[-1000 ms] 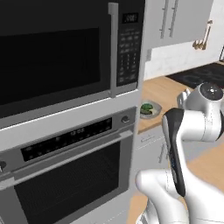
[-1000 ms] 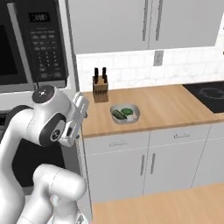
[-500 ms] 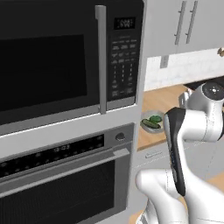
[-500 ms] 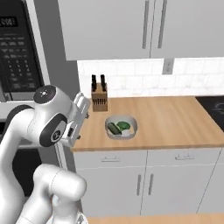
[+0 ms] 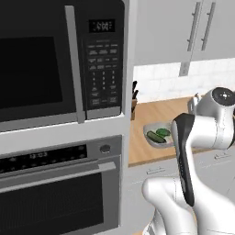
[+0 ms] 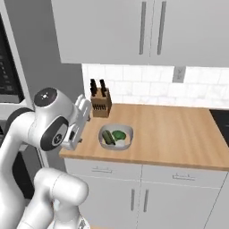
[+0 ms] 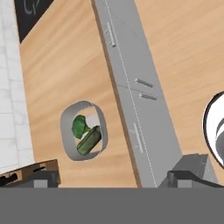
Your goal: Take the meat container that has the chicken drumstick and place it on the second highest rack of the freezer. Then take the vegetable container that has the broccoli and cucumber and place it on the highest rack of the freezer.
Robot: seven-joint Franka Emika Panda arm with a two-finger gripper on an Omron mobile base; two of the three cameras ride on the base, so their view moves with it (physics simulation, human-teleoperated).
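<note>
Bowl (image 6: 116,136) holds cucumber (image 6: 108,138) and, apparently, broccoli (image 6: 119,134).

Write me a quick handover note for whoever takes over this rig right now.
Gripper: open, empty, looking down on the counter edge.
Vegetable container: on the wooden counter near its front edge, in front of the knife block; broccoli and cucumber inside it.
Done: cannot tell from these views whether the meat container is already placed.
Left: grasp the vegetable container and put it on the freezer's highest rack.
</note>
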